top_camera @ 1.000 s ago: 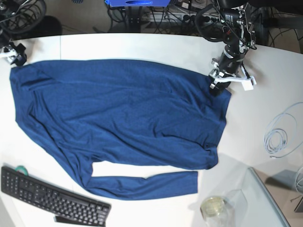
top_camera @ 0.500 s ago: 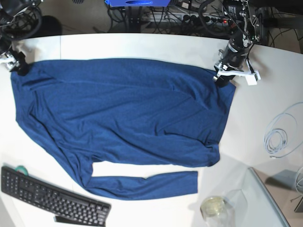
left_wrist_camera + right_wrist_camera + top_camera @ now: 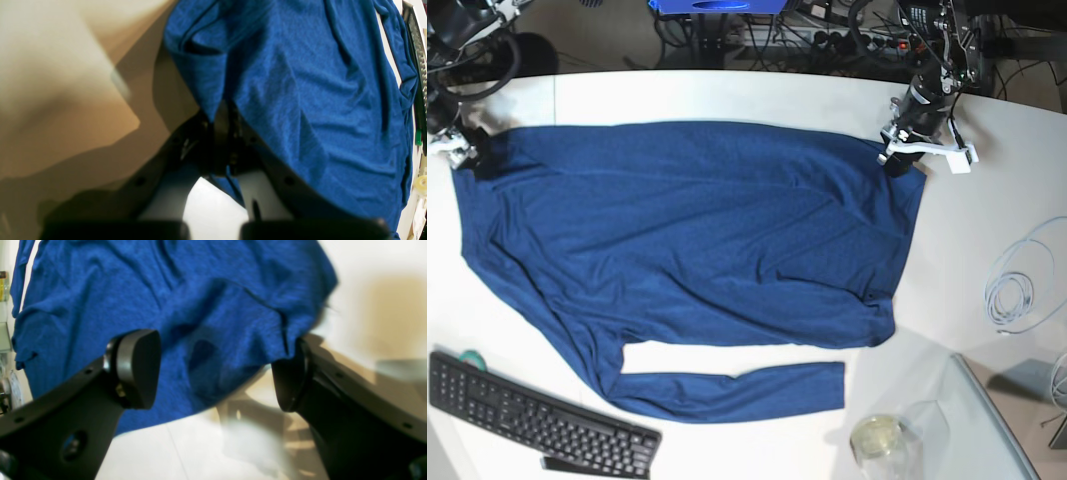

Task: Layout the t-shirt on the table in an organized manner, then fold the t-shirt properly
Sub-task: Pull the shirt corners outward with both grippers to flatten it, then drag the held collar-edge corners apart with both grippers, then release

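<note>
Left tool (image 3: 899,160) clenched on t-shirt (image 3: 687,250) corner, likely to tension cloth flat on counter (image 3: 727,95). Right tool (image 3: 213,370) released, jaws wide above opposite corner.

You are looking at a large dark navy blue knit t-shirt (image 3: 687,250) lying spread across the wide white tabletop (image 3: 727,95). Your left gripper (image 3: 897,160) is sitting at its upper right corner, your right gripper (image 3: 462,155) at its upper left. A black keyboard (image 3: 537,420) is lying near the sleeve.

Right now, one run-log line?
phase: spreading | t-shirt: flat on table | left gripper: shut on t-shirt corner | right gripper: open over edge
</note>
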You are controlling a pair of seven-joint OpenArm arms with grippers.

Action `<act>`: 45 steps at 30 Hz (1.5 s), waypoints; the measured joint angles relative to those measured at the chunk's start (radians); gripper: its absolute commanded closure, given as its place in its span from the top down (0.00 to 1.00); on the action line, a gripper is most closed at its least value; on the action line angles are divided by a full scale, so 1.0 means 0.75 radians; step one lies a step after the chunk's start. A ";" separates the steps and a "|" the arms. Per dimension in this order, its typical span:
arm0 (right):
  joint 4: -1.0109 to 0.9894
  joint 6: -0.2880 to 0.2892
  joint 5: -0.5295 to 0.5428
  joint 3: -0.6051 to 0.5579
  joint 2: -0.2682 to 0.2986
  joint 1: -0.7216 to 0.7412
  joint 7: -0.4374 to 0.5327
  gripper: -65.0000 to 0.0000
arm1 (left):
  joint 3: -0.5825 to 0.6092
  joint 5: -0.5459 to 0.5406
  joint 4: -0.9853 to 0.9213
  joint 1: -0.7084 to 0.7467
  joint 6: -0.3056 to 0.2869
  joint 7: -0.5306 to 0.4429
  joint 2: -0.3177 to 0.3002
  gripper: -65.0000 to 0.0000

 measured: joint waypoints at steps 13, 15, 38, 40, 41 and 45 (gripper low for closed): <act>-0.136 0.017 0.045 0.001 0.015 0.039 0.059 0.64 | 0.000 -0.001 0.002 0.018 0.000 -0.001 -0.001 0.00; -0.131 0.019 0.090 0.001 0.014 0.021 0.033 0.68 | 0.000 -0.002 0.002 0.018 0.000 -0.001 0.000 0.00; -0.074 0.014 -0.011 0.001 -0.019 0.038 -0.132 0.01 | 0.000 -0.004 0.204 0.123 0.016 0.005 0.011 0.00; -0.006 -0.002 -0.038 0.035 -0.018 0.036 -0.237 0.01 | 0.000 -0.004 0.281 0.152 0.016 0.009 0.011 0.00; 0.027 -0.006 -0.051 0.062 -0.022 0.033 -0.276 0.01 | 0.001 -0.012 0.311 0.166 0.028 0.005 0.010 0.00; 0.120 -0.015 -0.100 0.106 -0.025 0.012 -0.384 0.01 | 0.003 -0.010 0.374 0.233 0.111 0.006 0.015 0.00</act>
